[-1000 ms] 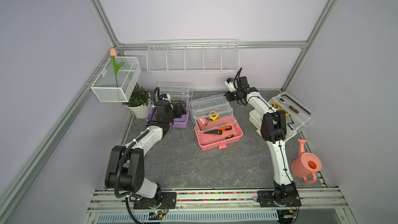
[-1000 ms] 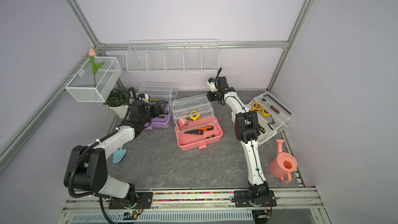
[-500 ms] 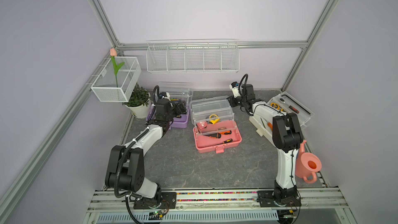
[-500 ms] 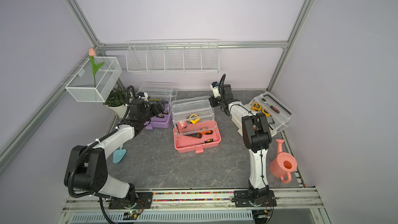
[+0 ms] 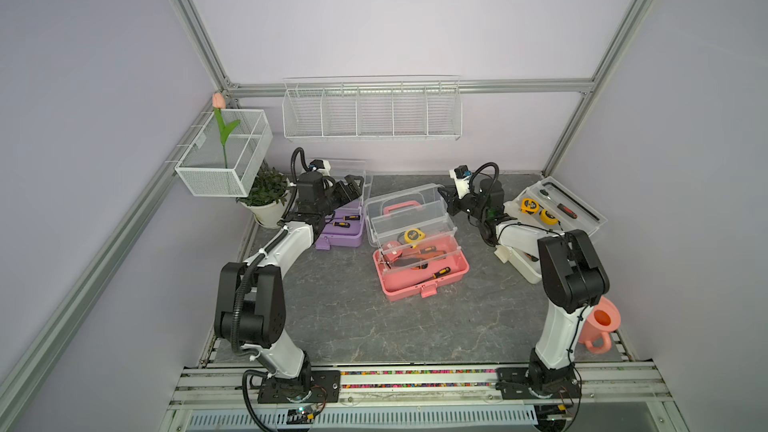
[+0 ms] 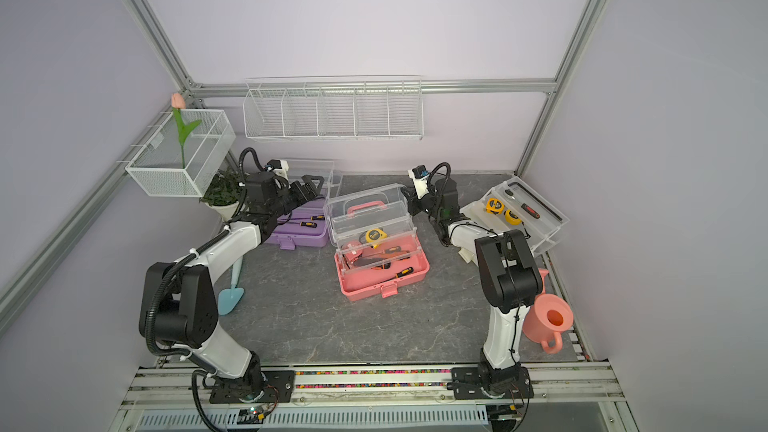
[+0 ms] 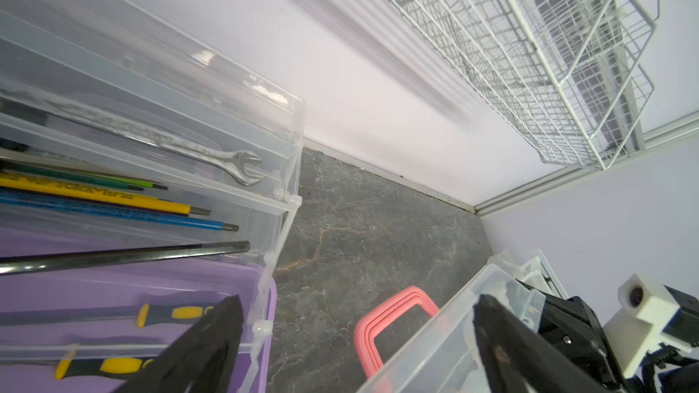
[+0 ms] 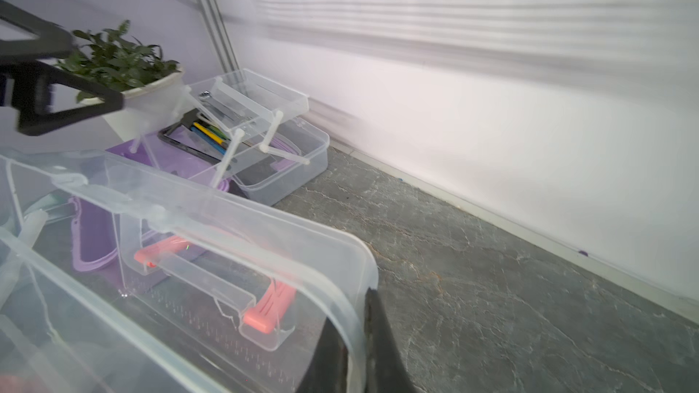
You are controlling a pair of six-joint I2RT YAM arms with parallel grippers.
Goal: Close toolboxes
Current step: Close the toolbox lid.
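On tabletop (image 5: pixel 353 326) | pink toolbox (image 5: pixel 409 289), purple toolbox (image 5: pixel 338 238), white toolbox (image 5: pixel 527 271) | count 3, all open

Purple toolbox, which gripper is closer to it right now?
Left. The left gripper hangs open above the edge of the purple toolbox. The right gripper is farther off, shut on the far side of the pink toolbox lid.

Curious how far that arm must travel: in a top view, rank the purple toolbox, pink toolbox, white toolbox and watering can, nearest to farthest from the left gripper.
1. Purple toolbox, right beside the left gripper.
2. Pink toolbox, centre.
3. White toolbox, right side.
4. Watering can, near right corner.
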